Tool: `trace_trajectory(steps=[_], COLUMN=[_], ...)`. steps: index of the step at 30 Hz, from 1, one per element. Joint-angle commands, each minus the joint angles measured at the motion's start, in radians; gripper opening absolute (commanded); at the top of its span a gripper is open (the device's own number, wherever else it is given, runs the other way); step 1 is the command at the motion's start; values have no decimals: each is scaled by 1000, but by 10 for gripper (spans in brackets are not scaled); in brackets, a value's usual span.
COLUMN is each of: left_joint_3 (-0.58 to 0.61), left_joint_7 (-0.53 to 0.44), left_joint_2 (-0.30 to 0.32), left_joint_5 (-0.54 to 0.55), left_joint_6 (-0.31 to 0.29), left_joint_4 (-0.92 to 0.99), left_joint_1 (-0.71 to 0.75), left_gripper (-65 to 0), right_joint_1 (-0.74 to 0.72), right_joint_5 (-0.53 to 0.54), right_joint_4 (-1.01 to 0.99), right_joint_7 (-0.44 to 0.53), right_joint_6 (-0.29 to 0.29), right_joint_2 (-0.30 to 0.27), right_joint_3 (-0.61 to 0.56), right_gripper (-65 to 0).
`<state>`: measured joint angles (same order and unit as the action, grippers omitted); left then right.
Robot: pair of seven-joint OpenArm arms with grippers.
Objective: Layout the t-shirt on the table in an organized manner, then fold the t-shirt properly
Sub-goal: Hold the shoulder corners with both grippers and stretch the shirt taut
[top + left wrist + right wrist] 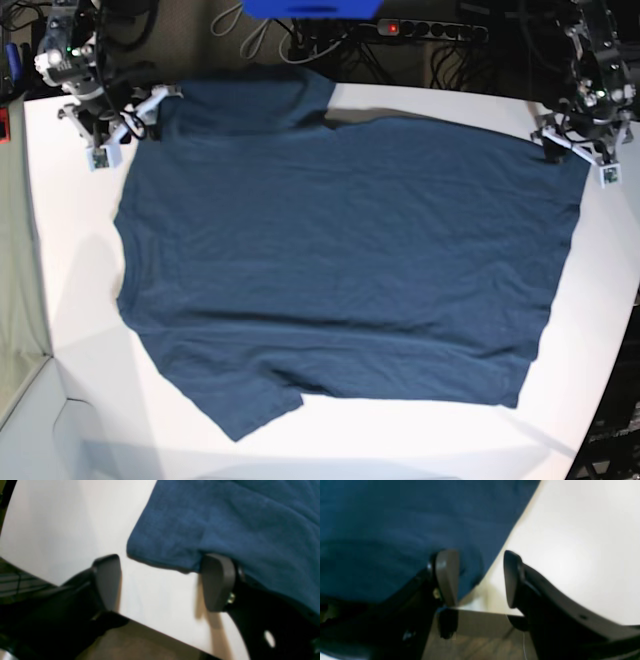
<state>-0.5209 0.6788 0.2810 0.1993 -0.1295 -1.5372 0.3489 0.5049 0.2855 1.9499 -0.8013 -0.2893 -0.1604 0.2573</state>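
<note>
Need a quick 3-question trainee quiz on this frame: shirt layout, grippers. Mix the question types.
1. True or false: the t-shirt lies spread flat on the table, not yet folded.
2. In its wrist view, the left gripper has its jaws: A) clamped on cloth B) apart, one finger at the shirt's edge C) out of sight.
3. Fill in: in the base view both grippers sit at the shirt's ___ corners.

Key: 1 true; 2 B; 3 far. The right gripper is open too.
</note>
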Motion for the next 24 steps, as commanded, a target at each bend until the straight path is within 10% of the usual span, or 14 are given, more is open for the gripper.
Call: trace_trajectory(steps=[1, 24], left_joint_3=[11, 21], left_joint_7=[22, 29], left_joint_2=[7, -27], left_joint_5=[-7, -14], left_joint_6=[1, -313], left_joint_4=[-3, 39], left_joint_1=[3, -32], left_gripper=[-217, -650], right_joint_1=[-2, 31], right_joint_5=[7, 7], right_joint_4=[16, 26], right_joint_7=[21, 21], right_joint_6=[-4, -4], right_joint_2=[-9, -8], right_joint_3=[6, 6], right_gripper=[-352, -352])
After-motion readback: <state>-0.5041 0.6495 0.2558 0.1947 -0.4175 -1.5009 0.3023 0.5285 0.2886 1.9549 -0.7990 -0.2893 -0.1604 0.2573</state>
